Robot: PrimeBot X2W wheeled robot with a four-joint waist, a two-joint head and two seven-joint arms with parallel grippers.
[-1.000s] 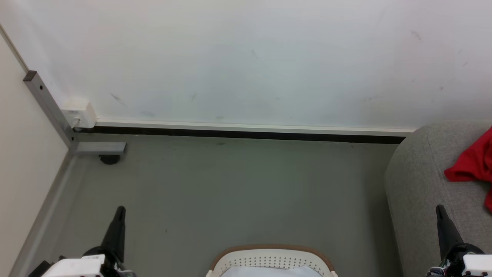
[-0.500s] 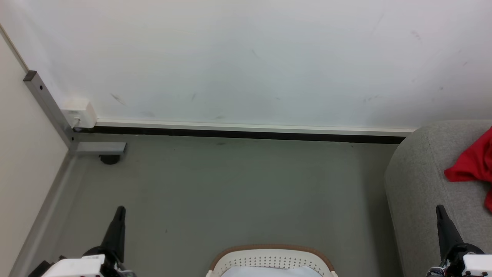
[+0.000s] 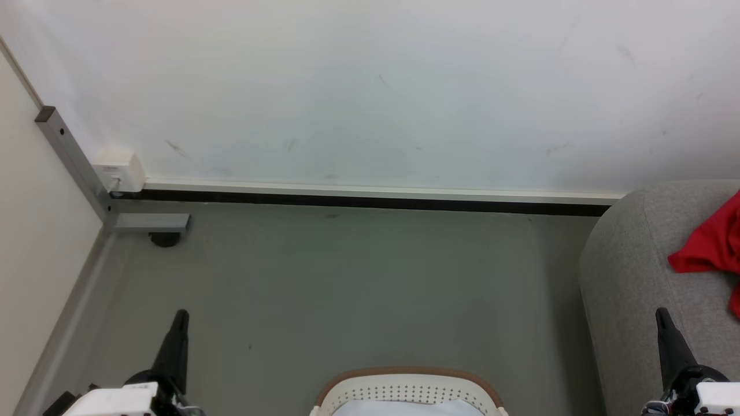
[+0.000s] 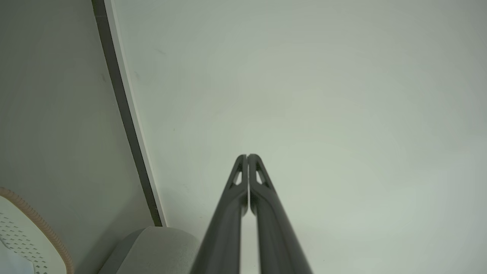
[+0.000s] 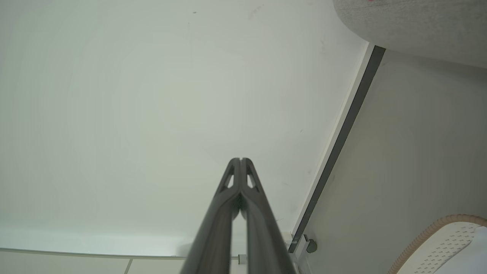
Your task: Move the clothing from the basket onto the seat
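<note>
Red clothing (image 3: 708, 245) lies on the seat (image 3: 630, 277), up on the grey cushion at the right edge of head view; part of it runs out of frame. It's not in the basket (image 3: 404, 372) and is well apart from it. Basket sits on the floor (image 3: 347, 289) at bottom centre of head view, w/ its far rim + a thin strip of the inside in frame. In that strip: pale white-blue cloth (image 3: 404, 409), no red seen. Most of the interior is cut off, so can't confirm no other red item is in there.

L gripper (image 3: 181, 316) is low at bottom left over the floor. Fingers are pressed together tip to tip w/ nothing btwn them, clear in left wrist view. R gripper (image 3: 662, 315) is at bottom right, in front of the seat's side. Same there: fingers closed on each other, holding nothing. No contact w/ clothing, basket or seat on either side.

Judgement: transfer looks done. Garment is on the seat, both grippers empty and clear of it. As far as visible it looks settled, not sliding off. Pale cloth isn't the task item, so its place in the basket is fine. Nothing obvious left to do.
</note>
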